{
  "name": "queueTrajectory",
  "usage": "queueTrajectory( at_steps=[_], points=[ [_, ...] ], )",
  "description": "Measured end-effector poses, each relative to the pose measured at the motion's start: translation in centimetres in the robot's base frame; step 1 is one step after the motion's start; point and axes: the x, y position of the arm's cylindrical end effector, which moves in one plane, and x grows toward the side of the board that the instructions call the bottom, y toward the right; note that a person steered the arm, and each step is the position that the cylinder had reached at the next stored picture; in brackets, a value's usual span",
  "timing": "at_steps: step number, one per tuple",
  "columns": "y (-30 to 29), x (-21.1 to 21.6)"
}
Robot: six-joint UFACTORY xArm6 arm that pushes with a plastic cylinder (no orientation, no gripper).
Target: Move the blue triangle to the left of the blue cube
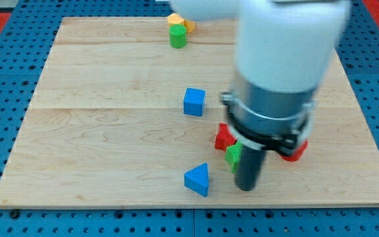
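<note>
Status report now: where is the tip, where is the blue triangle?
My tip down, just right of blue triangle. Triangle sits below blue cube, not yet left of it. Green block close by the rod.

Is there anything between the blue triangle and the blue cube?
No. In the camera view only bare board lies between the blue triangle and the blue cube. My tip sits right of the triangle.

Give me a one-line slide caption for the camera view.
My tip sits just right of the blue triangle, with the blue cube farther up the wooden board.
</note>
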Motion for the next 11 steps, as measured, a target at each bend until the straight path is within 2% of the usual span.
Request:
queueTrajectory(
  at_steps=[1, 2, 3, 5, 7, 9, 11],
  points=[
    [-0.9, 2.4],
    [-8.2, 2.0],
    [-13.1, -1.0],
    [-12.5, -7.5],
    [-11.2, -11.5],
    [-10.0, -14.3],
    [-9.9, -15.2]
  ],
)
